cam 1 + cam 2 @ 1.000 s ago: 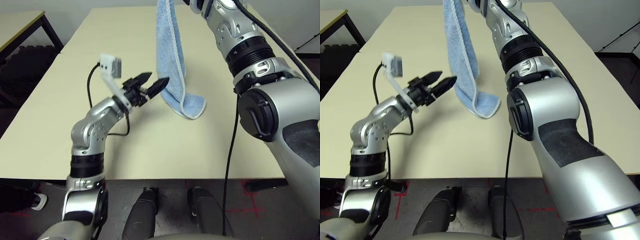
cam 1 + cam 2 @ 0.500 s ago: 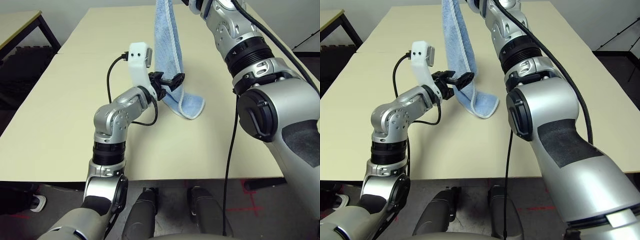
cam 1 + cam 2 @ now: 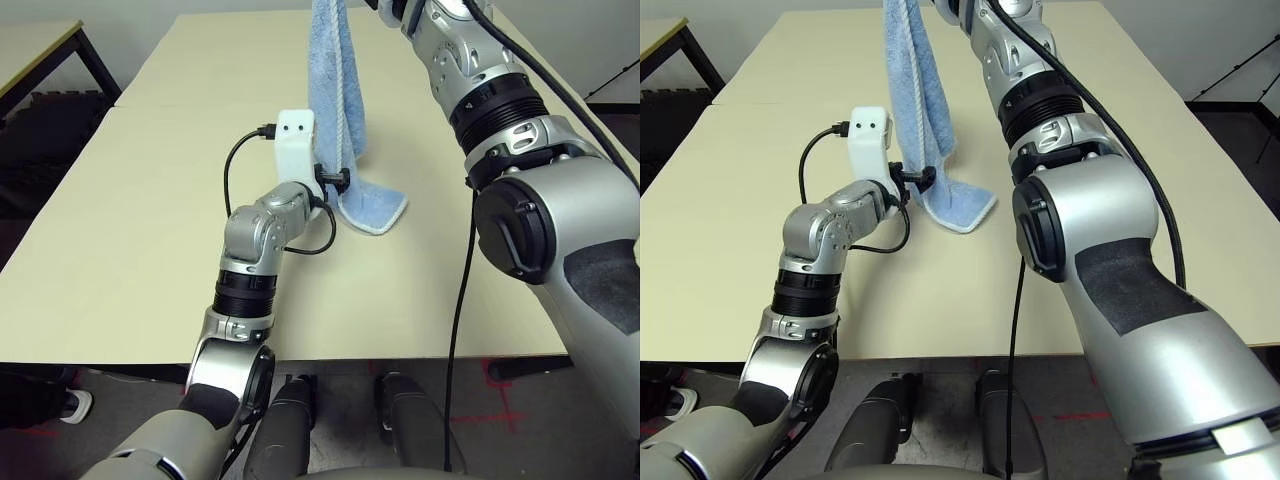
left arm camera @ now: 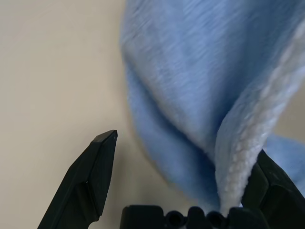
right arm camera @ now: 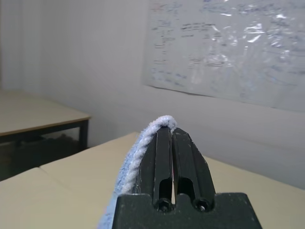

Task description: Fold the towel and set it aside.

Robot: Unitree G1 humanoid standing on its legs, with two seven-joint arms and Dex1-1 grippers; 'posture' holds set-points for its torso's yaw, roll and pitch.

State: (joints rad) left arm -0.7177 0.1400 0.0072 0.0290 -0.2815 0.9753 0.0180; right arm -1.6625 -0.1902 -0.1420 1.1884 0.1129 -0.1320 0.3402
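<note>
Two grippers worked the light-blue terry towel [image 3: 335, 90] with white edging: the right gripper [image 5: 171, 138] pinched its top edge high above the table (tail resting on the beige table [image 3: 120, 220]), the left gripper [image 4: 183, 157] spread around the hanging edge — closing off-centre might have missed the cloth.

I see the small light-blue terry towel with white edging [image 3: 336, 90] hanging above the middle of the long beige table [image 3: 120, 230], its lower end lying on the tabletop. My left gripper [image 4: 183, 157] sits at the towel's left side near that end; my right gripper [image 5: 174, 143] pinches its top edge
</note>
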